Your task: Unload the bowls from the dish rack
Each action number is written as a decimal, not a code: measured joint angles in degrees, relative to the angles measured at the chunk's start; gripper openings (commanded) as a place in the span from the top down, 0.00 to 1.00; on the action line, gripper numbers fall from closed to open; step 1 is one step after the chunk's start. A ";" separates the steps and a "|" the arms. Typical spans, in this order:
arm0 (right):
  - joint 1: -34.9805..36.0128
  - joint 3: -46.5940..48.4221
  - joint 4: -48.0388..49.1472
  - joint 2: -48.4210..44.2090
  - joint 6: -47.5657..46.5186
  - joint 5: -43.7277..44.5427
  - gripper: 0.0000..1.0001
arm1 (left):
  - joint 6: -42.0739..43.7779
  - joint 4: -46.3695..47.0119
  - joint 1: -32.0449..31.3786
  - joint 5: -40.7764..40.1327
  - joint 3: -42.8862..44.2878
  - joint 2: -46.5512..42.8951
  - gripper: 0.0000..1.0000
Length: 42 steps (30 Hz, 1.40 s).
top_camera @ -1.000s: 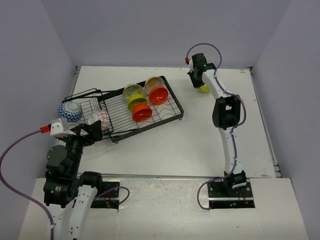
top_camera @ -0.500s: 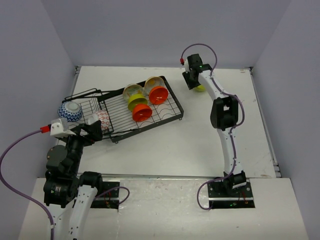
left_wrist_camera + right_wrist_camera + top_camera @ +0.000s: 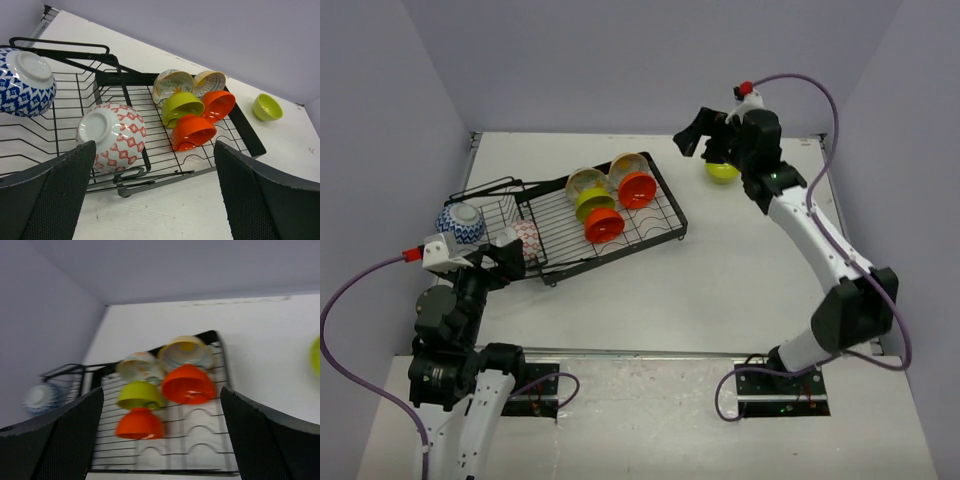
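Hovering upper right, right tool (image 3: pixel 688 140) spread apart and empty, beside a lime bowl (image 3: pixel 723 171) out on the surface (image 3: pixel 740 270); left tool (image 3: pixel 508 255) apart too, lower left. Next, likely: reaching over to the rack (image 3: pixel 665 215), centre left, closing on an orange bowl's (image 3: pixel 637 189) rim.

Lower left, the left arm (image 3: pixel 445 322) shows chunky black joints on white links, with a purple cable (image 3: pixel 365 272) looping off a red plug (image 3: pixel 412 257). On the right, the right arm (image 3: pixel 815 235) is slim white tubing with a black elbow (image 3: pixel 850 315) and a second purple cable (image 3: pixel 836 120). In the wrist views the fingers (image 3: pixel 55 195) are black and finely meshed.
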 measured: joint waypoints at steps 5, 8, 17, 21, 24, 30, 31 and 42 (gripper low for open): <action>6.67 -20.31 24.52 -9.09 25.68 -4.22 0.01 | 0.35 0.00 0.24 0.07 0.00 0.07 0.00; 14.53 -22.47 24.59 -5.60 34.56 4.50 0.01 | 0.37 0.00 0.26 0.17 0.00 0.04 0.00; 25.86 -16.65 12.22 1.27 62.05 20.11 0.02 | 0.37 0.02 0.26 0.44 0.00 -0.48 0.00; 27.96 -18.51 11.47 2.80 71.52 22.84 0.10 | 0.37 0.02 0.26 0.59 0.00 -0.48 0.00; 29.55 -20.22 15.41 5.49 74.58 22.73 0.16 | 0.37 0.02 0.26 0.63 0.00 -0.48 0.00; 30.29 -21.53 22.95 12.46 77.18 22.64 0.25 | 0.37 0.02 0.26 0.79 0.00 -0.50 0.00; 30.29 -21.77 24.02 13.46 77.59 22.67 0.27 | 0.37 0.02 0.26 0.83 0.00 -0.50 0.00; 30.21 -22.14 35.85 19.91 76.65 22.51 0.58 | 0.37 0.02 0.26 0.92 0.00 -0.59 0.00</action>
